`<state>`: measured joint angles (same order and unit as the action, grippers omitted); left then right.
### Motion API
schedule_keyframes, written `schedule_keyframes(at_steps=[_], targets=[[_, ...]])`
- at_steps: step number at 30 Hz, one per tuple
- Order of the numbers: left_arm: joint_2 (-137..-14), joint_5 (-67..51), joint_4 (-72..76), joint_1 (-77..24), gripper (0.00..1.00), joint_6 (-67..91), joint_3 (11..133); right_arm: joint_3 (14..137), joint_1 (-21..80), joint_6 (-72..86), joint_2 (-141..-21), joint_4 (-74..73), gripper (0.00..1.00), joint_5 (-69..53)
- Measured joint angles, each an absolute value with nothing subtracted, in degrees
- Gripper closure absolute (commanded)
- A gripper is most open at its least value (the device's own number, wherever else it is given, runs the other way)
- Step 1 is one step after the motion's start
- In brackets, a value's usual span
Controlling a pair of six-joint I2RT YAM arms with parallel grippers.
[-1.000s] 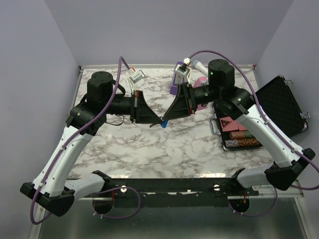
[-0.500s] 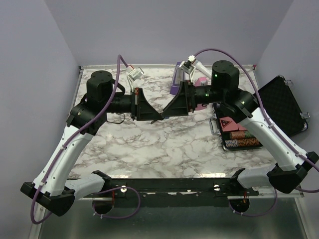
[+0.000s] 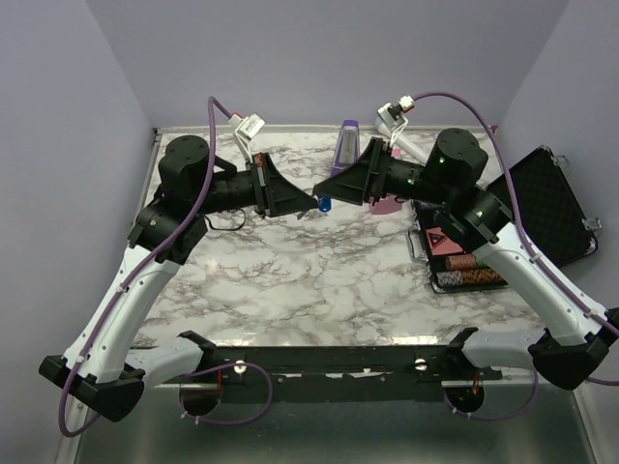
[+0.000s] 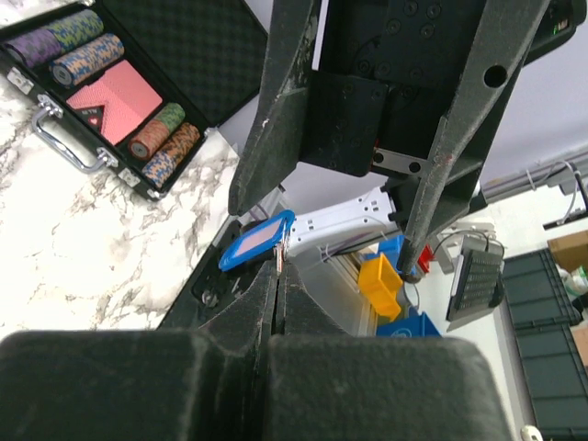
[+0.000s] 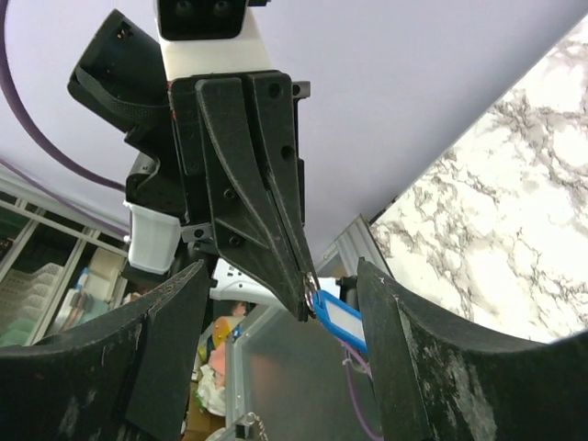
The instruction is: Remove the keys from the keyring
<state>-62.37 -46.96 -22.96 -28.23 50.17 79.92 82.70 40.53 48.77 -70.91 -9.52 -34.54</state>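
The tiny bright-blue key tag (image 4: 257,242) hangs above the marbled counter (image 3: 290,280) at the tip of the left jaws, which are pressed together on its pale metal ring. The right jaws stand spread wide around it, holding nothing.

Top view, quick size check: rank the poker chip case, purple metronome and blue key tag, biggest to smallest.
1. The poker chip case, open at the right: largest by far.
2. The purple metronome at the back: clearly smaller.
3. The blue key tag, pinched in the left tool: smallest.
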Motion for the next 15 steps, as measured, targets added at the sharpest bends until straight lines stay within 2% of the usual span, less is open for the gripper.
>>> schedule_keyframes(at_steps=[7, 10, 15], targets=[[-62.3, -42.5, -21.9, -28.2, 1.00, 51.9, 80.2, 80.5, 40.5, 51.7, -70.6, -3.9, 0.33, -30.6], [-62.2, -40.4, -22.2, -28.2, 1.00, 52.1, 80.9, 78.8, 40.6, 53.4, -70.6, -1.1, 0.43, -28.9], [-62.1, -37.3, -22.1, -28.2, 1.00, 52.6, 83.4, 77.7, 40.5, 55.9, -70.7, 2.7, 0.48, -28.1]])
